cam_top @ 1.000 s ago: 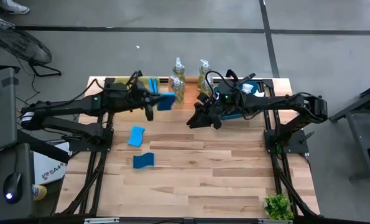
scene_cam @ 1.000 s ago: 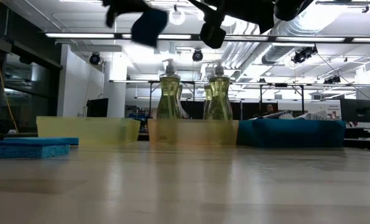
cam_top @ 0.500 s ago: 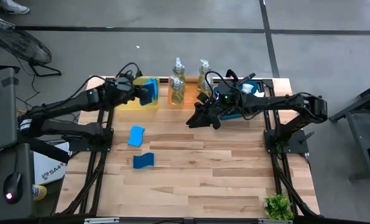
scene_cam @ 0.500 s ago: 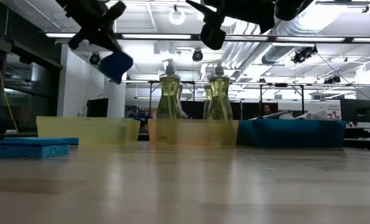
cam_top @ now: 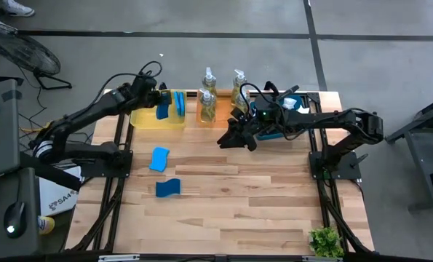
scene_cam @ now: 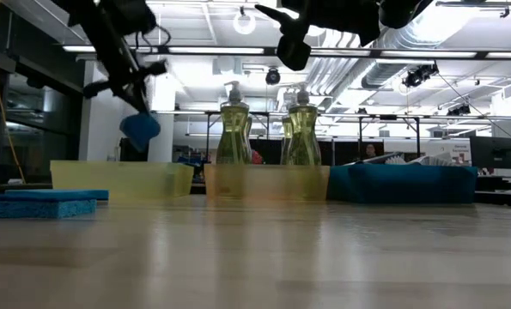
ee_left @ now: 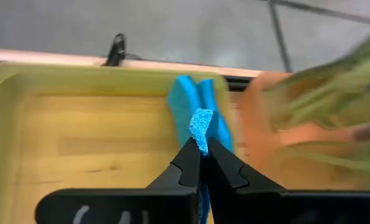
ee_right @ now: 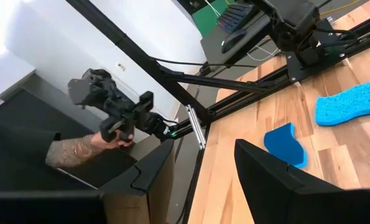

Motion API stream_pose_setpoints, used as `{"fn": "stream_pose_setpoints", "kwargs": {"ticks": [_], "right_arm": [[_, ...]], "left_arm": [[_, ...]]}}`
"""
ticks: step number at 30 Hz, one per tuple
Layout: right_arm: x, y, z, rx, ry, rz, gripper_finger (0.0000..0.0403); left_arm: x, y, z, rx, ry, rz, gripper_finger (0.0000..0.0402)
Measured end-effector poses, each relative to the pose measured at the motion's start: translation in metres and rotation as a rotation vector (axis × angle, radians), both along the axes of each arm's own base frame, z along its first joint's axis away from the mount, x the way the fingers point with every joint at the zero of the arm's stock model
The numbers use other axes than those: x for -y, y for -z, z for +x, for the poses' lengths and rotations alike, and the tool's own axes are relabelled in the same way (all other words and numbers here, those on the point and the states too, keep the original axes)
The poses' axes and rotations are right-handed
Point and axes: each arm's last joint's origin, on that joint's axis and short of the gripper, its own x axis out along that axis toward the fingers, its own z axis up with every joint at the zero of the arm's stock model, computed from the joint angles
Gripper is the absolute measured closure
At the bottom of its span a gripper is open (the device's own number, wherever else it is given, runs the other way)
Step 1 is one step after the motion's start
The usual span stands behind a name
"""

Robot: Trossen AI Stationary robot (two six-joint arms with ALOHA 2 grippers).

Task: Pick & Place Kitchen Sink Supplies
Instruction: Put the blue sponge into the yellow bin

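Observation:
My left gripper (cam_top: 158, 100) is shut on a blue sponge (cam_top: 162, 110) above the yellow tray (cam_top: 139, 117) at the table's far left. In the low view the sponge (scene_cam: 140, 128) hangs above the tray's wall (scene_cam: 109, 178). Two other blue sponges stand on edge inside the tray at its right side. Two more sponges (cam_top: 159, 158) (cam_top: 168, 188) lie flat on the table. My right gripper (cam_top: 234, 135) hovers open and empty in front of the orange tray (cam_top: 220, 116), which holds clear soap bottles (cam_top: 207, 106). My left gripper pinches one end of the sponge (ee_left: 201, 127) between its two fingers (ee_left: 188, 163). The fingers slant down from above. The sponge sticks out past the fingertips and hangs below them, lifted clear of the tray.
A blue tray (cam_top: 295, 106) with white-headed brushes stands at the far right. A small green plant (cam_top: 325, 241) sits at the near right corner. Beyond the table's near side a person's hand (ee_right: 113, 138) holds a black device. The near half of the wooden table (cam_top: 231, 218) is mostly bare.
My left gripper has carried the sponge toward the table's left edge, from beside the orange tray to over the yellow tray. It has sunk, tipped downward and rolled. The sponge now hangs lower, near the tray's wall.

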Motion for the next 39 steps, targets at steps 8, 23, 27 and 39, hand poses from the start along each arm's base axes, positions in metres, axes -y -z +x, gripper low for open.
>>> {"fn": "stream_pose_setpoints", "kwargs": {"ticks": [8,23,27,39], "right_arm": [[0.000,0.000,0.000,0.008,0.017,-0.018,0.0242],[0.001,0.002,0.000,-0.013,0.045,-0.021,0.0242],[0.001,0.004,0.000,-0.027,0.044,-0.032,0.0242],[0.001,0.005,0.000,-0.032,0.042,-0.043,0.0242]], "left_arm": [[-0.041,0.027,0.006,-0.005,-0.064,-0.084,0.0398],[-0.073,0.063,0.018,-0.020,-0.174,-0.136,0.0398],[-0.077,0.068,0.021,-0.009,-0.185,-0.133,0.0398],[-0.083,0.078,0.024,-0.028,-0.225,-0.135,0.0398]]}}
